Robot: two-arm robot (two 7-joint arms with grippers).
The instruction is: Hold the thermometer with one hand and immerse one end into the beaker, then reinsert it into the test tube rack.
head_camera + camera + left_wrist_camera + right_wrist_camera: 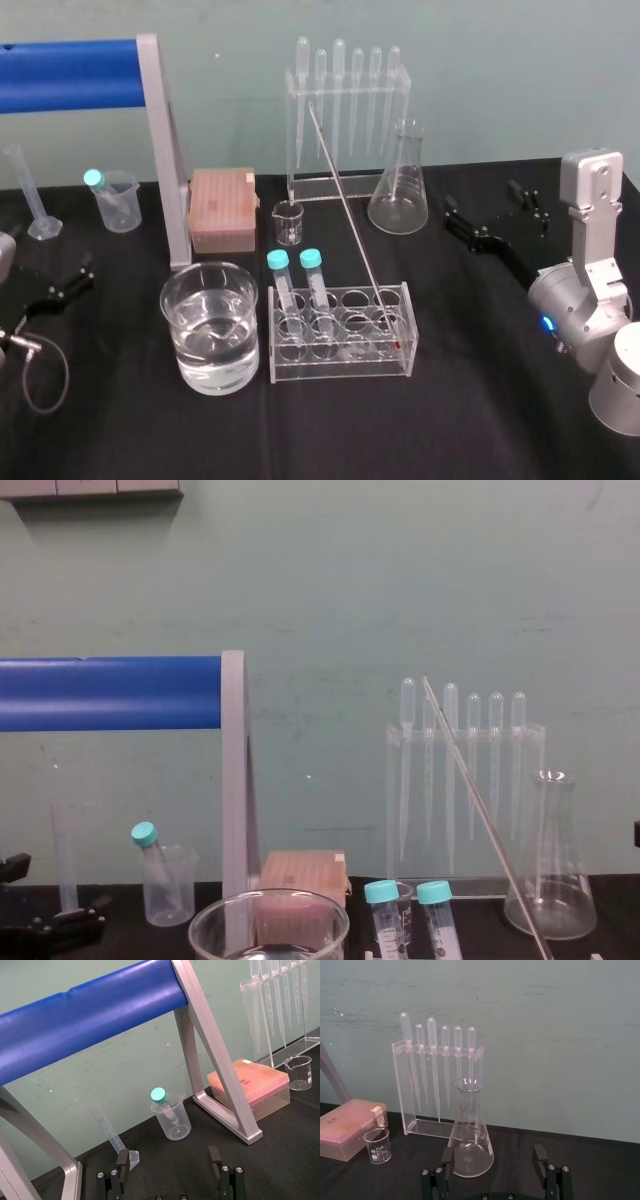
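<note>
The thermometer (345,215) is a long thin glass rod leaning in the clear test tube rack (340,368), its red tip down in a right-hand hole and its top tilted back to the left. It also crosses the chest view as the thermometer (480,805). The beaker (210,290), wide and partly filled with water, stands just left of the rack. My right gripper (481,195) is open at the right, behind the rack and beside the conical flask (399,190), holding nothing. My left gripper (168,1157) is open and empty at the table's left side.
A pipette stand (348,95) sits at the back, a small glass cup (289,222) and a pink tip box (221,208) in front of it. Two blue-capped tubes (296,285) stand in the rack. A blue-barred grey frame (165,150), a plastic cup (115,200) and a measuring cylinder (30,190) occupy the left.
</note>
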